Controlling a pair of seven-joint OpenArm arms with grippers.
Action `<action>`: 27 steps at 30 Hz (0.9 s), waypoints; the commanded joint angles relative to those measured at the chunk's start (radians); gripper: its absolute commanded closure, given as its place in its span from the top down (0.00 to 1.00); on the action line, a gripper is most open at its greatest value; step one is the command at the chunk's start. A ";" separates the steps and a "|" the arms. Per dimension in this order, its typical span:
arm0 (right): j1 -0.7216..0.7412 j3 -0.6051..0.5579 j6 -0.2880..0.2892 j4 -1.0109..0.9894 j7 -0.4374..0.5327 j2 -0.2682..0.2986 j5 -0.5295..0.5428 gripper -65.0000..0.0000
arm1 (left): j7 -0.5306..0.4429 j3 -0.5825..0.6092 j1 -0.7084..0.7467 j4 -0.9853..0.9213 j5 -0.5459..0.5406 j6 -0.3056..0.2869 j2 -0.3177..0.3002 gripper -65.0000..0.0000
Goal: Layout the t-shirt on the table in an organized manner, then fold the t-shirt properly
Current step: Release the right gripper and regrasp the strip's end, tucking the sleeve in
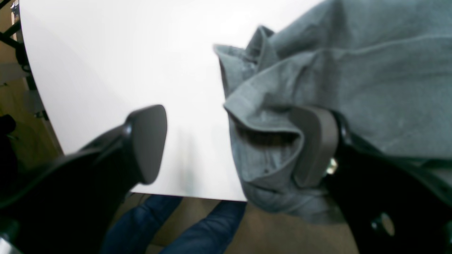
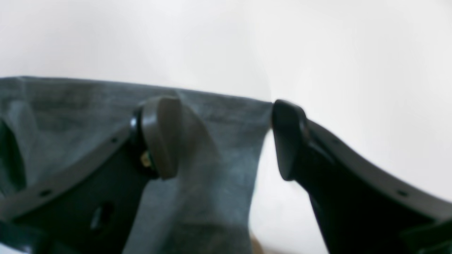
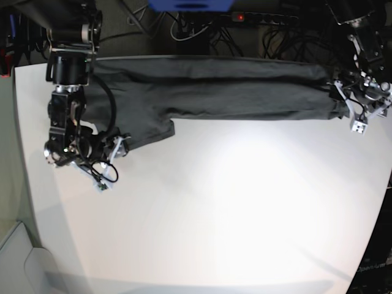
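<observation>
Loosely, the t-shirt [image 3: 233, 92] is stretching wrinkled across the upper frame.
Both left [image 1: 233, 148] and right grippers [image 2: 226, 137] are standing spread; the white table [image 3: 214, 208] is filling the middle, wooden floor [image 1: 279, 229] showing bottom centre in the left wrist view.

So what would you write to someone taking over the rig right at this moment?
Left gripper: open at one end of the t-shirt, one finger over the cloth, the other over bare table.
Right gripper: open above a corner of the shirt, nothing clamped.
Shirt: in a long strip along one side of the table, a flap sticking out near the right arm; left end rumpled, part of it past the table edge.
Done: seemingly gathered lengthwise.
Left: straighten the ends, then finish folding.
</observation>
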 commanded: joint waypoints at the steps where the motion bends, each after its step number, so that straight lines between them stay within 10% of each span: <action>1: 0.001 -0.002 0.004 -0.004 -0.039 -0.003 0.000 0.55 | 0.002 -0.003 -0.006 0.014 0.005 -0.002 -0.012 0.80; 10: -0.018 -0.002 0.004 -0.001 -0.051 -0.003 0.004 0.00 | 0.001 -0.003 -0.010 0.005 0.005 -0.002 -0.012 0.80; 27: -0.262 0.060 0.067 0.768 -0.327 0.001 0.001 0.00 | -0.008 0.003 -0.014 0.002 0.002 -0.002 -0.012 0.81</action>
